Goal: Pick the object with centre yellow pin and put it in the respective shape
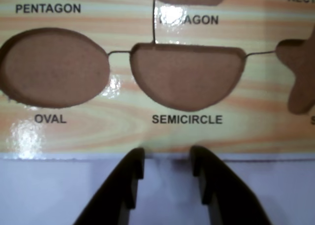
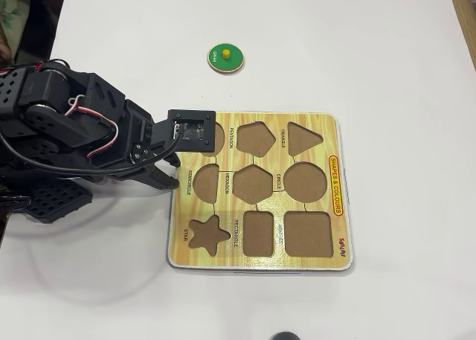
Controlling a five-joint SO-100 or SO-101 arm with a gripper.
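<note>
The object with centre yellow pin (image 2: 225, 57), a green disc with a pale rim, lies on the white table beyond the board's top edge in the overhead view. The respective shape, the round CIRCLE cutout (image 2: 306, 182), is in the yellow puzzle board (image 2: 260, 262), right of the middle. My gripper (image 2: 168, 178) hovers at the board's left edge, well apart from the disc. In the wrist view the gripper (image 1: 167, 153) is open and holds nothing, with its dark fingertips (image 1: 136, 158) just short of the board (image 1: 98, 131). The disc and circle are out of the wrist view.
The wrist view faces the semicircle cutout (image 1: 187, 77), with the oval cutout (image 1: 54, 67) to its left and the star cutout (image 1: 300, 72) at right. The arm's body (image 2: 59, 124) fills the overhead view's left side. White table (image 2: 372, 42) surrounds the board.
</note>
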